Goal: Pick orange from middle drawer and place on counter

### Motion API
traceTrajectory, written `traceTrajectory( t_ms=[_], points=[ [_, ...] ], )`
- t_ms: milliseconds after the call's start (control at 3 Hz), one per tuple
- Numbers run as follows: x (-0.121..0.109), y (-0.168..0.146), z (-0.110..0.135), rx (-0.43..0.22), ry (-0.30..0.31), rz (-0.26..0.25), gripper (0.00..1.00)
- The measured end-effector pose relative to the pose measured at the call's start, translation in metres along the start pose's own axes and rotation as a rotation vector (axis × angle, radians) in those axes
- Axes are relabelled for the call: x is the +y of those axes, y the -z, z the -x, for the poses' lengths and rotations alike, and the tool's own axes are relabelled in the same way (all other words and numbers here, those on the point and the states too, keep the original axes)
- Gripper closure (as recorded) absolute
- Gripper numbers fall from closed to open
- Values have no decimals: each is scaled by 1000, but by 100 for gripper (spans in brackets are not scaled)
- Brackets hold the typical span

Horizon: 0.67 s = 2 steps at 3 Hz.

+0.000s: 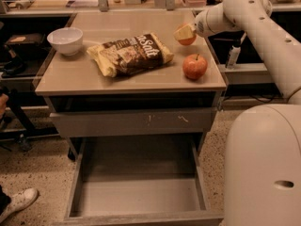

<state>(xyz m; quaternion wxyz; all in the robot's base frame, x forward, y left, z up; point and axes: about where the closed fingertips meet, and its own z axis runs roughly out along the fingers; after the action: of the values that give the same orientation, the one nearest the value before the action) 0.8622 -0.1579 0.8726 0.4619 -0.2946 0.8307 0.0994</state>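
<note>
**Orange held at the desk's far right corner**

The gripper (185,32) clasps the orange (188,41) low over the counter (94,79), near its far right corner. An apple (194,66) sits just in front, by the right edge; a snack bag (131,54) lies mid-desk, a white bowl (66,40) far left. The middle drawer (136,192) stands open below.

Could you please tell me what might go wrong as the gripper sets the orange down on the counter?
1. The gripper holds the orange at the far right of the counter, near its edge. The fruit is round, so it could roll off once released.
2. The apple sits just in front of it. A rolling orange could nudge the apple toward the edge.
</note>
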Motion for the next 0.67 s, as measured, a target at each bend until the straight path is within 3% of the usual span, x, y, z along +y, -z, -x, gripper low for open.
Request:
traceTrajectory(
  t_ms=[667],
  points=[
    [8,-12,-8,13,-7,37,100]
  ],
)
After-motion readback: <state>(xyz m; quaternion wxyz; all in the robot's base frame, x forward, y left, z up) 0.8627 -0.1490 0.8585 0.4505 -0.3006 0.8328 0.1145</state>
